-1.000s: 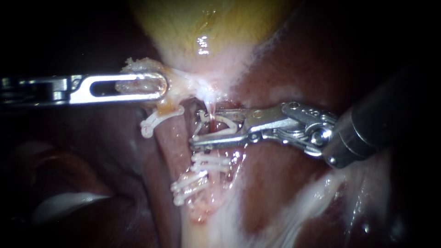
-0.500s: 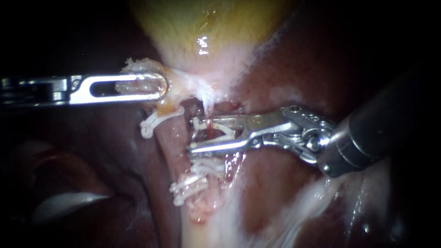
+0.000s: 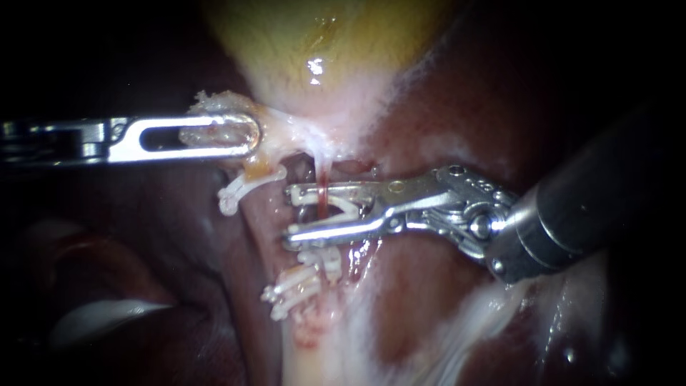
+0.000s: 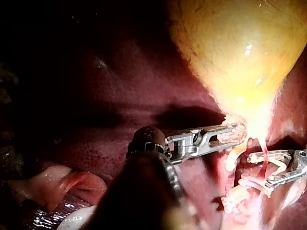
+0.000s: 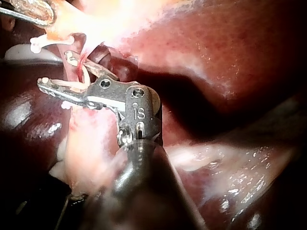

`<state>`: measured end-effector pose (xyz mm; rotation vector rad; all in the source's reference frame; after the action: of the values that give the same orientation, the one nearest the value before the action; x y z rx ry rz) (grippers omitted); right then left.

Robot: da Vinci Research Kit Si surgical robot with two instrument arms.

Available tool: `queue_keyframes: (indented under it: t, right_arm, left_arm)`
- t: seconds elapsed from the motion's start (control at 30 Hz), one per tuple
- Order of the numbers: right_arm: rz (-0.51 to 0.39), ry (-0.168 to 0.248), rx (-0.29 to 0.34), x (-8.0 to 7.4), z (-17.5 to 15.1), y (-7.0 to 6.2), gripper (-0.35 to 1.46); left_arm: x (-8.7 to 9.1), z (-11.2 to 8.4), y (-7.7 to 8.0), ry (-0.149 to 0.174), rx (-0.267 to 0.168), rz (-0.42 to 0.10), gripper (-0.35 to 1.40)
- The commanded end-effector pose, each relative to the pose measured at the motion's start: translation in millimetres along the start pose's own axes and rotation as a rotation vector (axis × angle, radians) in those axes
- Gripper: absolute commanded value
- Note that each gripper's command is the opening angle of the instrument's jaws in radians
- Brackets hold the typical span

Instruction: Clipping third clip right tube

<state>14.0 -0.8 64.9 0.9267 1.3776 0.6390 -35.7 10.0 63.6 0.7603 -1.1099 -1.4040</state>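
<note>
Straddling right tube (image 3: 321, 191), right instrument's (image 3: 288, 214) clip (image 3: 350, 207); gallbladder (image 4: 235, 52) fullest (left wrist)

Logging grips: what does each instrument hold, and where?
My left instrument: pale tissue at the gallbladder's neck; right instrument: open clip, by its legs, astride the tube.

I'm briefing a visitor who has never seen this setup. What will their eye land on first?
Probably the right instrument, mid-scene, its jaws holding a white clip with a thin red tube running between them. Next, the glistening yellow gallbladder above, with the left instrument gripping pale tissue at its base. Some other clips sit lower down.
</note>
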Motion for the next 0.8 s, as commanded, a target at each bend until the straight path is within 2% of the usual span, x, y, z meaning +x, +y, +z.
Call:
queue_keyframes:
  t: [0.03, 0.17, 0.27, 0.4, 0.43, 0.63, 0.8]
  right_arm:
    - [0.000, 0.000, 0.000, 0.0, 0.0, 0.0, 0.48]
    - [0.000, -0.001, 0.001, 0.0, -0.2, 0.0, 0.38]
    - [0.011, 0.000, -0.004, -0.1, -0.4, 0.0, 0.22]
    - [0.017, 0.006, -0.024, -0.1, -0.9, 0.2, -0.18]
    - [0.017, 0.006, -0.024, -0.1, -1.1, 0.4, -0.33]
    - [0.020, 0.015, -0.048, -0.4, -2.0, 1.2, -0.35]
    - [0.020, 0.015, -0.048, -0.5, -2.2, 1.3, -0.35]
  left_arm:
    - [0.0, 0.0, 0.0, 0.000, 0.000, 0.000, -0.35]
    - [0.0, 0.0, 0.0, 0.000, 0.000, 0.000, -0.35]
    - [0.0, 0.0, 0.0, -0.001, 0.000, 0.000, -0.35]
    - [0.0, 0.0, 0.0, -0.001, 0.000, 0.000, -0.35]
    - [0.0, 0.0, 0.0, -0.001, 0.000, 0.000, -0.35]
    - [0.0, 0.1, 0.0, -0.001, -0.001, 0.000, -0.35]
    - [0.1, 0.1, 0.0, -0.001, -0.001, 0.000, -0.35]
